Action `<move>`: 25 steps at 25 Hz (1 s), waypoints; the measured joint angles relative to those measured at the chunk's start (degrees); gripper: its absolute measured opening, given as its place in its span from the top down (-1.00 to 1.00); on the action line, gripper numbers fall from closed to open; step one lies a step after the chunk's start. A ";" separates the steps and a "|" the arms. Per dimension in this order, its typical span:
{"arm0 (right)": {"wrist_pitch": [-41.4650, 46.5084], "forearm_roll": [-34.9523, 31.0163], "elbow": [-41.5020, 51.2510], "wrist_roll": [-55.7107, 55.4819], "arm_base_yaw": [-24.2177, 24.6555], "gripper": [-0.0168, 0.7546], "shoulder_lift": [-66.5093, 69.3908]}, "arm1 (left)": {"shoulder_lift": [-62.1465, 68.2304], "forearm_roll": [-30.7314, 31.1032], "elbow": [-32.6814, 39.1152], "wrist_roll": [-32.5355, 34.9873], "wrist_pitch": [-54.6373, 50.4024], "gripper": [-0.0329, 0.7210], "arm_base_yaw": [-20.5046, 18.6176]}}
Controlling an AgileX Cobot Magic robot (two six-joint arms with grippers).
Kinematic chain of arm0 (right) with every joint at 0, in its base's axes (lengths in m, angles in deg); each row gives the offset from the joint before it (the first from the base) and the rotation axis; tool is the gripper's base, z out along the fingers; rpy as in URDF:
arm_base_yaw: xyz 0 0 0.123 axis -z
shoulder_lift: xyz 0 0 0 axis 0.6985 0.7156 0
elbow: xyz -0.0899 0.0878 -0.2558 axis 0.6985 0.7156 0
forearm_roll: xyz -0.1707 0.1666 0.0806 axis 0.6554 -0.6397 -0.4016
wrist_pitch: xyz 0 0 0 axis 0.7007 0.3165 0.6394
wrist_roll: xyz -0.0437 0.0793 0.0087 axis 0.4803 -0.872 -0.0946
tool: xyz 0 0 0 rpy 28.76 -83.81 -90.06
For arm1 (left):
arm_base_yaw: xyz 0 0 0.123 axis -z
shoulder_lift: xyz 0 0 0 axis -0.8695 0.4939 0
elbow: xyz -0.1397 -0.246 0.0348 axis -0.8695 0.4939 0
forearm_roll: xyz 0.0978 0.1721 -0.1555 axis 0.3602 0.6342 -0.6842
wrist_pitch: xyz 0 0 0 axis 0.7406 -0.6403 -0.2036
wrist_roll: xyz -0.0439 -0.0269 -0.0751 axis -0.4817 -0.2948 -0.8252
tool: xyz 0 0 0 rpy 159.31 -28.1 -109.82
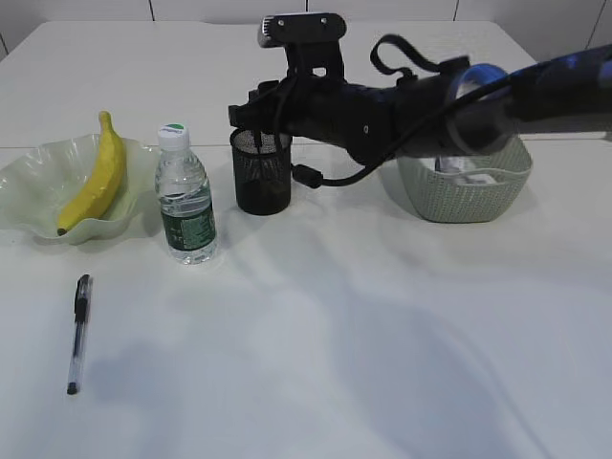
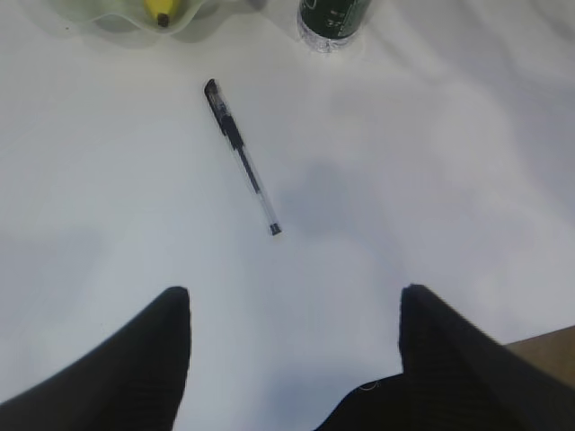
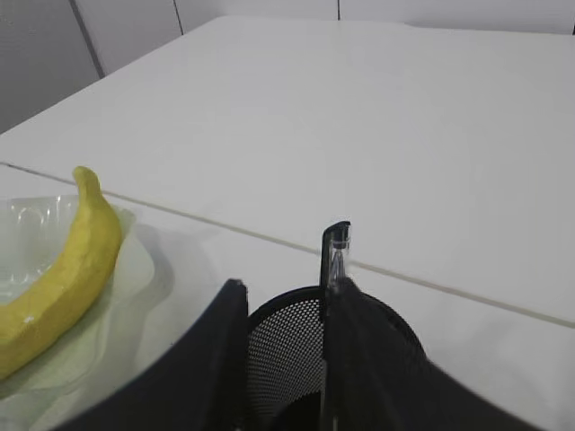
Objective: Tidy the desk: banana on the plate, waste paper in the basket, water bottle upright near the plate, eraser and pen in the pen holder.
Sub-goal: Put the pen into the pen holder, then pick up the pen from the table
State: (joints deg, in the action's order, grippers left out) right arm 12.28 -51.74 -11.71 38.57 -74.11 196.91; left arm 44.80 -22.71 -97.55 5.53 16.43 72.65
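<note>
My right gripper (image 1: 256, 122) (image 3: 287, 287) hangs over the black mesh pen holder (image 1: 261, 177) (image 3: 296, 341), jaws parted. A pen (image 3: 335, 247) stands upright in the holder against the right finger, and the left finger is clear of it. A second pen (image 1: 78, 330) (image 2: 243, 157) lies flat on the desk (image 1: 382, 335) at front left. My left gripper (image 2: 295, 292) hovers open above bare desk, short of that pen. The banana (image 1: 96, 182) (image 3: 63, 269) lies on the plate (image 1: 29, 182). The water bottle (image 1: 185, 206) stands upright beside the plate. The eraser is hidden.
The green woven basket (image 1: 464, 196) sits at back right, behind my right arm, with white paper (image 1: 464, 170) inside. The desk seam (image 3: 225, 229) runs behind the holder.
</note>
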 joint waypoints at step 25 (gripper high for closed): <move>72.42 4.66 0.00 -5.21 0.00 0.36 -23.50 | 5.30 -0.18 0.00 -2.54 5.83 -0.46 0.00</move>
State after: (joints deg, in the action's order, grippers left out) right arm 84.70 -47.08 -11.71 33.36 -74.11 173.41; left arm 50.10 -22.89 -97.55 2.99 22.25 72.65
